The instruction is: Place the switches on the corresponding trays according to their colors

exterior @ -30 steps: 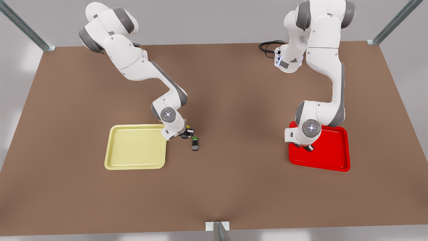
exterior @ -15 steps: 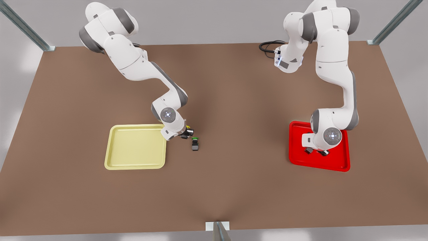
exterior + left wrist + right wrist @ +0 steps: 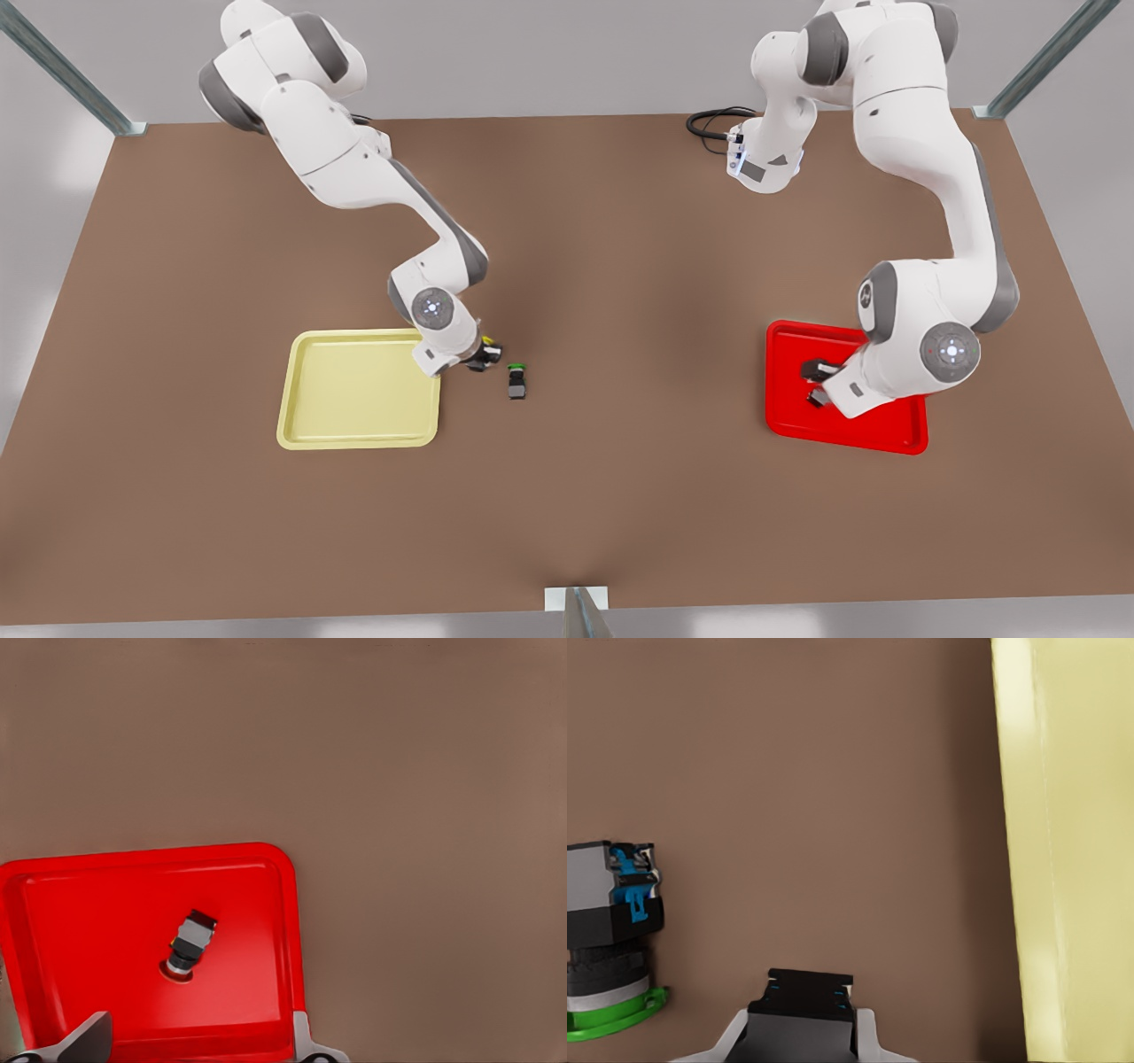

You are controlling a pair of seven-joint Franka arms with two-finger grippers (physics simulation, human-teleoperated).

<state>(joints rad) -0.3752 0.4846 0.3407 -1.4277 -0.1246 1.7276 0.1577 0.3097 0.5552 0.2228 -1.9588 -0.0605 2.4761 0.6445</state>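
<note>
Since a second ago, the left arm has swung out across the red tray toward the front view's right, and the right arm has eased back a touch toward the yellow tray, lifting its load.

On the brown tabletop (image 3: 620,496), the yellow tray (image 3: 359,390) sits at the front view's left and the red tray (image 3: 886,430) well apart at its right. The left end effector (image 3: 817,384) hangs over the red tray with fingers spread wide and nothing between them. In the left wrist view, the red-capped switch (image 3: 188,945) lies on its side inside the red tray (image 3: 89,930), long axis diagonal, cap toward the end effector.

The right end effector (image 3: 483,357) hovers just beside the yellow tray's near corner, fingers closed on the yellow-capped switch (image 3: 802,1010), whose dark body is pinched between them. Just beside it, the green-capped switch (image 3: 517,381) lies on the tabletop, cap pointing toward the arms' bases.
</note>
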